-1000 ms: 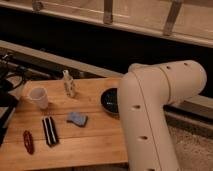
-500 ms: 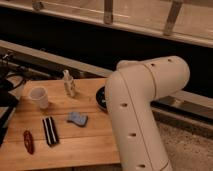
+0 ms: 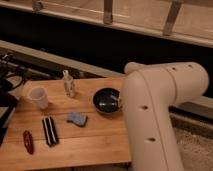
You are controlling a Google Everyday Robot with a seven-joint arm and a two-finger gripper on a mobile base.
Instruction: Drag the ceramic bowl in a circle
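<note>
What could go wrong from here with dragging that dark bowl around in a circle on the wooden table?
The small bottle stands upright just left of the ceramic bowl; a wide circle might knock it over.
The blue pad lies near the bowl's front left; the bowl could shove it along.
The gripper is out of sight behind the white arm by the bowl's right rim, so its hold cannot be checked; the bowl may slip free.

Wooden table [image 3: 95, 145], dark wall [image 3: 75, 40], metal posts [image 3: 107, 11].
</note>
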